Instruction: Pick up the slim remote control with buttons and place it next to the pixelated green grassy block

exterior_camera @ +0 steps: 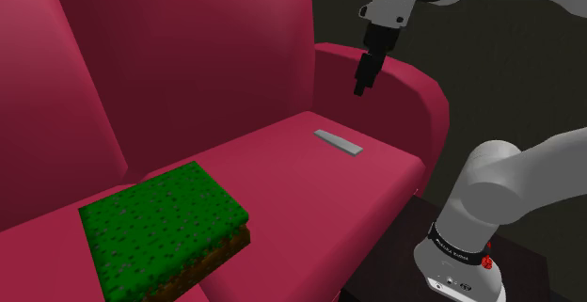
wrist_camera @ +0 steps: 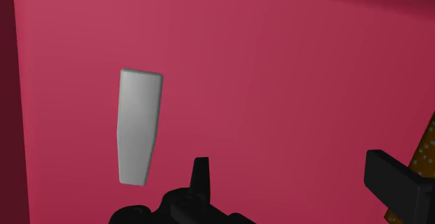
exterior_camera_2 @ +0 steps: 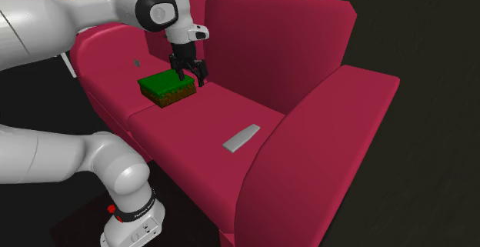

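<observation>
On the sofa seat: the remote (exterior_camera: 338, 142) lies flat near the armrest (exterior_camera: 414, 93) end, right of centre in the shoulder view. It is a slim grey slab drawn plain, with no buttons to be seen, and touches only the cushion.
Remote, second exterior view: it lies at mid-frame (exterior_camera_2: 241, 137), long side slanting across the seat.
Block: it sits at the lower left of the shoulder view (exterior_camera: 165, 227), green on top and brown at the sides, flat on the same seat. It is well apart from the remote, and bare cushion lies between them, so there is room to set the remote down beside it.
Gripper: it hangs at the upper right of the shoulder view (exterior_camera: 363, 86), pointing down over the remote's end of the seat. Its fingers stand apart and hold nothing, probably so that the slab can pass between them.
Line of sight: at the upper left of the second exterior view the gripper (exterior_camera_2: 191, 76) overlaps the block (exterior_camera_2: 165, 88). Judged by the shoulder view, that is the camera's angle and not contact.
Wrist view: the remote (wrist_camera: 138, 127) lies outside the gap, beside one of the fingers (wrist_camera: 201, 177), and the block's edge (wrist_camera: 425, 153) shows past the other.
Step, as judged: this is the approach, and the grasp is not yet made.
Next move: the hand should shift sideways until the remote's narrow width sits between the fingers, then descend.
Risk: the slab is thin and lies flush on the cushion, so the fingertips must go low or they may skid over it.
</observation>
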